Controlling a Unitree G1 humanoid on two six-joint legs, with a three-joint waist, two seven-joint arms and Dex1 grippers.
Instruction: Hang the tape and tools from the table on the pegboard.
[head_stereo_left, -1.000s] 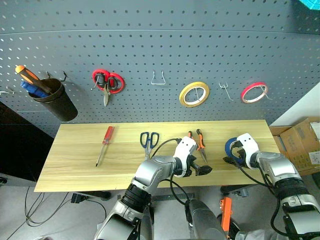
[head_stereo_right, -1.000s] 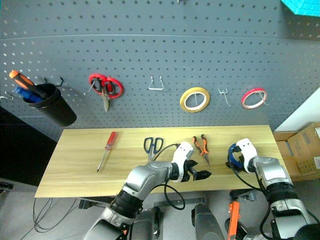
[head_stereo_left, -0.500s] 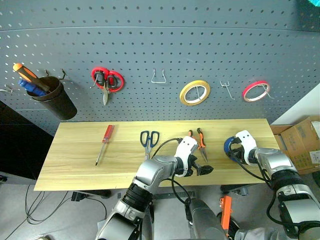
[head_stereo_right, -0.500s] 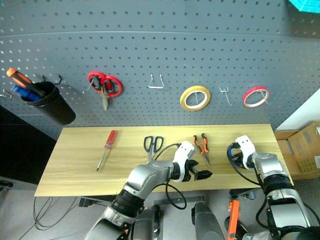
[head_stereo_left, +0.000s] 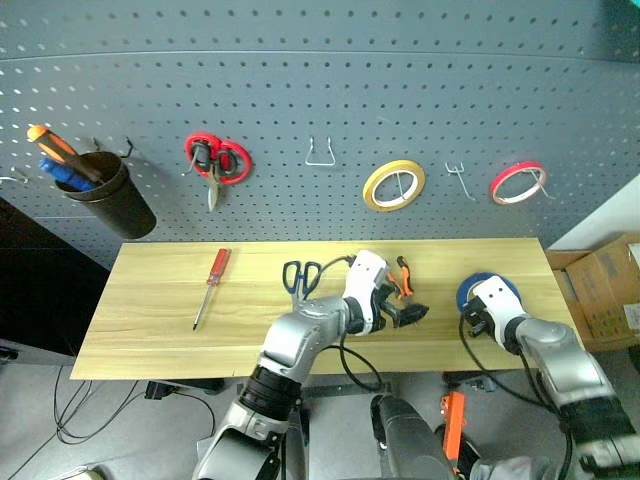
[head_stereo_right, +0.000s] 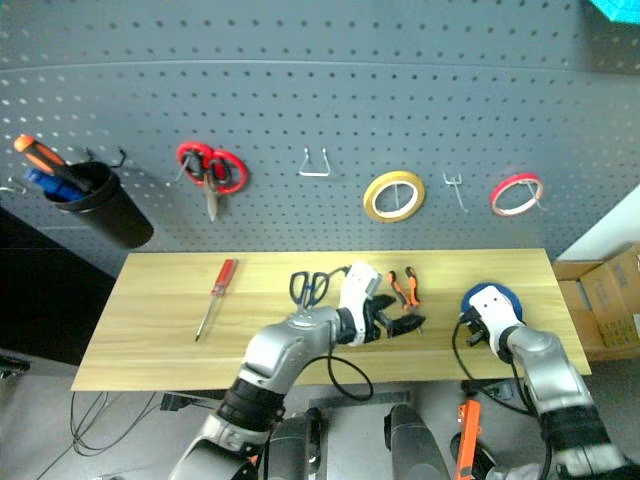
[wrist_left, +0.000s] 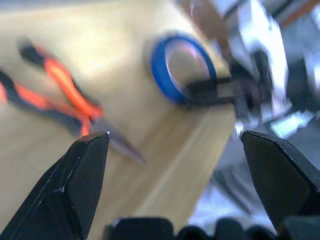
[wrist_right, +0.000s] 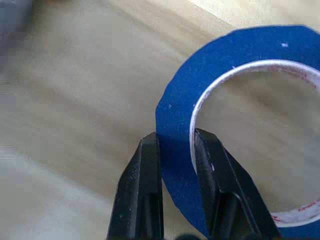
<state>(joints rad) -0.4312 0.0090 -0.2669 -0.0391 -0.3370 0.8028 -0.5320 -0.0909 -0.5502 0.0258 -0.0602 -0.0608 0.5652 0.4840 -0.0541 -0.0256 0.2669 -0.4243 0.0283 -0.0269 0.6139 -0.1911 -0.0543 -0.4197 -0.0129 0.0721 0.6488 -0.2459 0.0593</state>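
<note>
The right tool (wrist_right: 177, 150) pinches the blue tape roll's (wrist_right: 240, 55) wall — over the desk (head_stereo_left: 150, 300). The left tool (head_stereo_left: 408, 313) gapes empty beside the pliers (head_stereo_left: 402, 277).

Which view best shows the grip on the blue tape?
The right wrist view: the blue tape fills it, its band pinched by the right tool. The left wrist view shows the whole ring, blurred; both eye views show it small, partly behind the wrist.
</note>
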